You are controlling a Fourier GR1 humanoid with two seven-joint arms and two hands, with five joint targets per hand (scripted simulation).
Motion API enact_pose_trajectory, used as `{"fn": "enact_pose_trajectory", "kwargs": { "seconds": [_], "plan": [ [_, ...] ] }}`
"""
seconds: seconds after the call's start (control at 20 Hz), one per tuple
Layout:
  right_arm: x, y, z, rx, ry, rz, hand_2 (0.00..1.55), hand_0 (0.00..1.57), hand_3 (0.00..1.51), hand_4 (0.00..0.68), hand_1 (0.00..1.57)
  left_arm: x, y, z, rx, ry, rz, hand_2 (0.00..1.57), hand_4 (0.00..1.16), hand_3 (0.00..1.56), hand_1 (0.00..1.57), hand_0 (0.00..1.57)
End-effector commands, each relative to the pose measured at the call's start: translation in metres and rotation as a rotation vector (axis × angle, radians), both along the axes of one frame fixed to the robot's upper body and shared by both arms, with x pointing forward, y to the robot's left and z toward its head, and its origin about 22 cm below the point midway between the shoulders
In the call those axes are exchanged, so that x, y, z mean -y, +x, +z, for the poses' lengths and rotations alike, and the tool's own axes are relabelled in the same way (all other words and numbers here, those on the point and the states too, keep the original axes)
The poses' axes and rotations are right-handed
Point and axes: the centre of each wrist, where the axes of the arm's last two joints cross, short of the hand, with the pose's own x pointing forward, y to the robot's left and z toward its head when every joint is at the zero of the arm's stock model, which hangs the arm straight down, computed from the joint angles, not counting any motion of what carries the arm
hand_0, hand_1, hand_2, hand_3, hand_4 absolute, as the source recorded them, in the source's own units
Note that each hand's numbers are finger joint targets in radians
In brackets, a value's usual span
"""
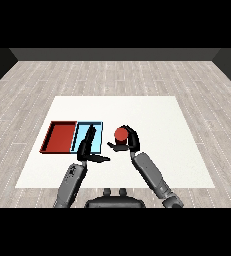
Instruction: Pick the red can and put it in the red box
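- Table [152,115]: white, on a grey plank floor [112,75].
- Red tray [51,135] and blue tray [99,131] lie side by side, touching, on the table's left part; red one is the outer, blue one nearer the middle.
- Can [120,133]: red, seen from above as a round top. It sits just right of the blue tray, outside both trays, well apart from the red tray.
- Right hand [130,141]: fingers and thumb curl round the can from its right and near side; a dark finger shows below the can on its left. Can stays upright in the grasp. Cannot tell whether it rests on the table or is lifted.
- Right forearm [152,175] runs from the lower right corner up to the hand.
- Left hand [87,147]: lies over the blue tray's near edge, fingers straight and pressed together, pointing away up the tray; thumb sticks out to the right over bare table. It holds nothing.
- Left forearm [72,182] comes in from lower left.
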Motion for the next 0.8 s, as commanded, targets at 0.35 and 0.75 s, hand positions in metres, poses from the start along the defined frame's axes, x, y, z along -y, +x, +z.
{"fn": "enact_pose_trajectory", "kwargs": {
  "seconds": [0.35,0.75],
  "plan": [
    [-0.011,-0.004,0.018,0.008,0.031,0.011,1.45,1.45,1.39,0.630,1.45,0.040,0.022,-0.021,-0.100,0.018,-0.041,0.00,0.00,0.00,0.00,0.00],
    [-0.026,-0.006,0.006,0.003,0.003,0.035,1.43,1.44,1.39,0.633,1.44,0.044,0.003,-0.026,-0.105,-0.007,-0.084,0.00,0.00,0.00,0.00,0.00]
  ]
}}
